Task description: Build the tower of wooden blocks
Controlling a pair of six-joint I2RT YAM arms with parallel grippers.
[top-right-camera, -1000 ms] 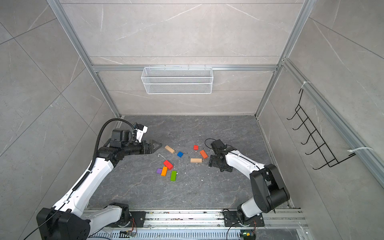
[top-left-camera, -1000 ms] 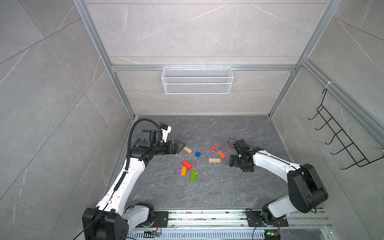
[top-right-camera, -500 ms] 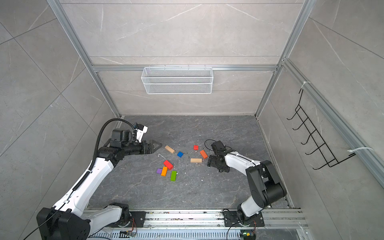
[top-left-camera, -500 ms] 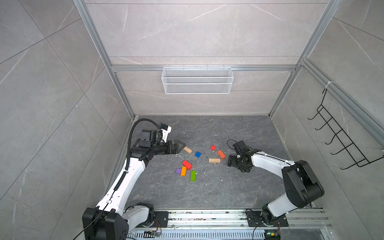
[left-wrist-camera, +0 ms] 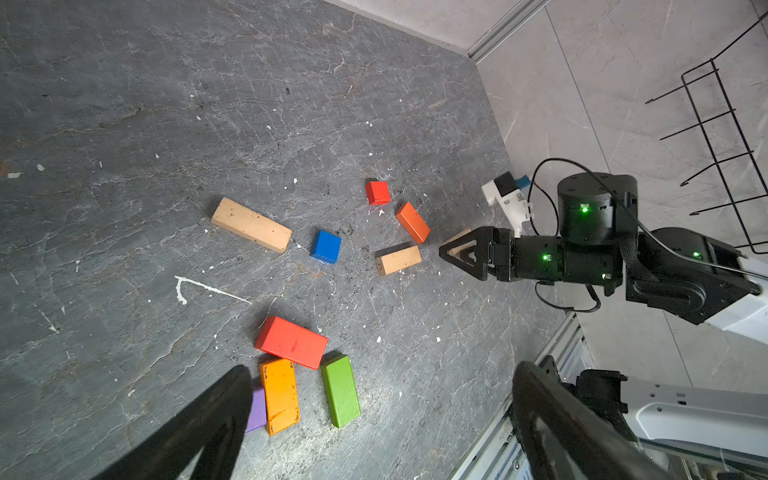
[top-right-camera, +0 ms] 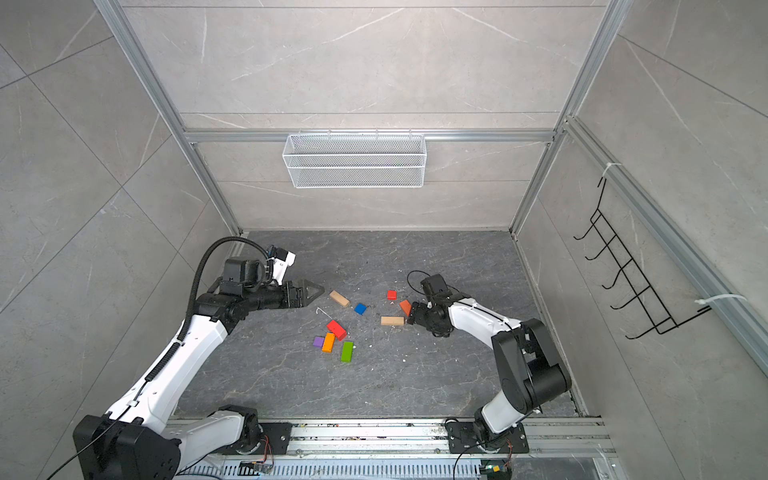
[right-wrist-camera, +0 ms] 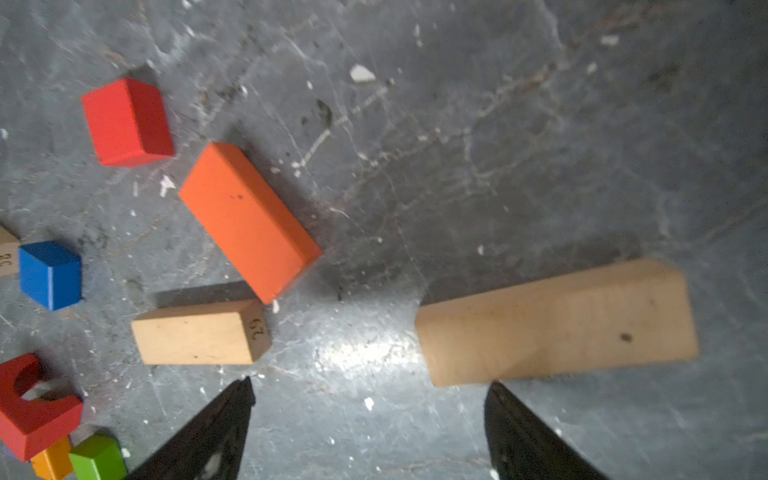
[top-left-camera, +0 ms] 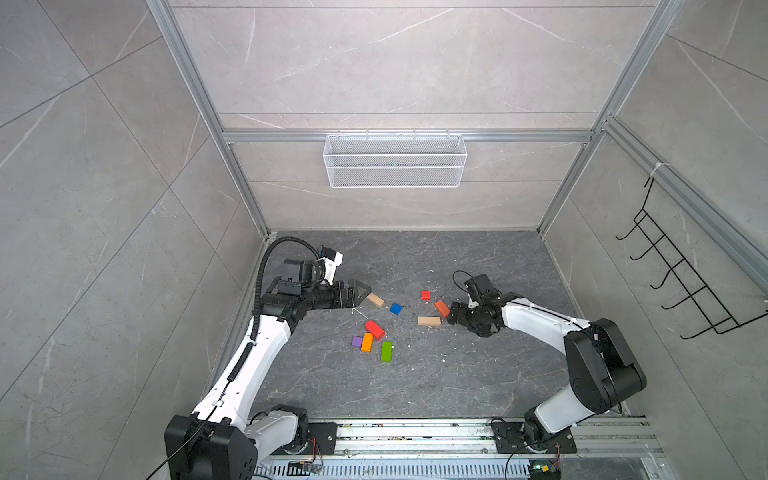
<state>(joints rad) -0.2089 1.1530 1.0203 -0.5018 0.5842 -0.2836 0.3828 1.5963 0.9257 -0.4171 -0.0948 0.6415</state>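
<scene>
While the wood blocks lie scattered on the bench in both top views, the left gripper sits at their 9 o'clock, the right gripper at 3 o'clock. The left wrist view shows its fingers wide apart, empty, partly hiding the purple cube. The right wrist view shows that gripper open and empty, a long tan bar just past one fingertip.

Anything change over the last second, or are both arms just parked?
The right gripper has edged in toward the red-orange block and the short tan block. Its jaws are open and grip nothing. The left gripper, also open, has stayed put, and so have the other blocks.
</scene>
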